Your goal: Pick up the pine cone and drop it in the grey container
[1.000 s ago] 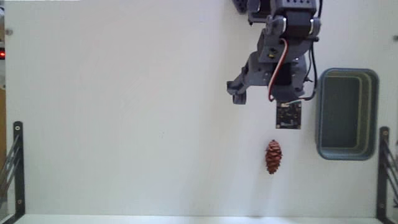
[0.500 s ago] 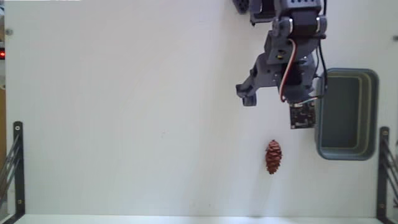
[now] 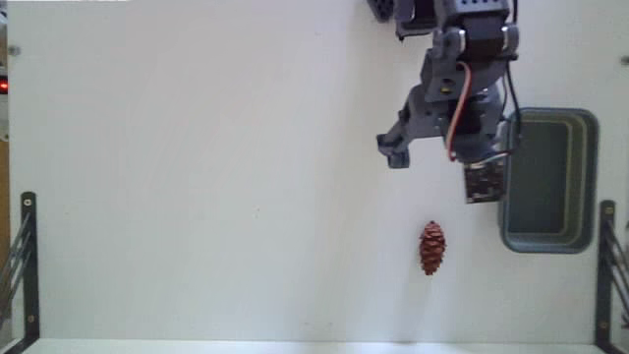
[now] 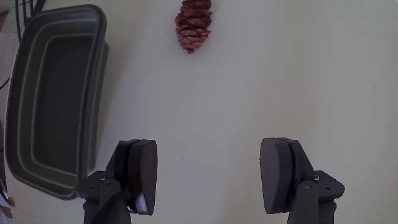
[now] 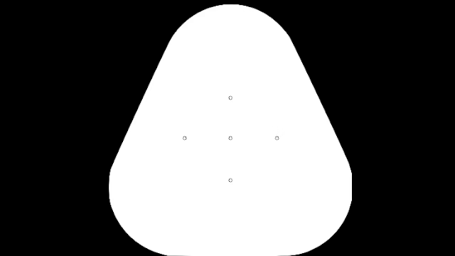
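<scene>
The reddish-brown pine cone (image 3: 431, 247) lies on the white table, upright in the fixed view and below the arm. In the wrist view the pine cone (image 4: 194, 23) sits at the top edge, well ahead of the fingers. My gripper (image 3: 439, 169) hangs above the table and points toward the cone, close to the left rim of the grey container (image 3: 591, 177). In the wrist view my gripper (image 4: 211, 171) stands open, with only bare table between its fingers. The grey container (image 4: 62, 14) fills the left side there and holds nothing that I can see.
Black metal brackets stand at the left edge (image 3: 26, 258) and the right edge (image 3: 606, 265) of the table in the fixed view. The table's front edge runs along the bottom of that view. The arm's base is at the top.
The gripper has swung to the right in the fixed view, toward the container's rim. The pine cone and the container have not moved.
</scene>
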You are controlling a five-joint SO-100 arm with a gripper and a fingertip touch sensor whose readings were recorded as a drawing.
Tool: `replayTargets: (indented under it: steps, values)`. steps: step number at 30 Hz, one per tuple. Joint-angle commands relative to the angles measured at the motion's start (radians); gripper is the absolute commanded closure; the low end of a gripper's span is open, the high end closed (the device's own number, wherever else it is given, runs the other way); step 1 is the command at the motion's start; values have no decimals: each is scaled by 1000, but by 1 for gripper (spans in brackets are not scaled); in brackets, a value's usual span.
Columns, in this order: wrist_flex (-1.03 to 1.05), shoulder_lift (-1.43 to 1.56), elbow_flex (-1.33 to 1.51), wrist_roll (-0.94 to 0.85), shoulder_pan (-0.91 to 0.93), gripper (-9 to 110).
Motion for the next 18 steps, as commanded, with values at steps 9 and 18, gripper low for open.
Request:
replayTargets:
  steps: [9,18]
  values:
    - [16,43,5,5,-20,-9]
    - [16,43,5,5,-45,-9]
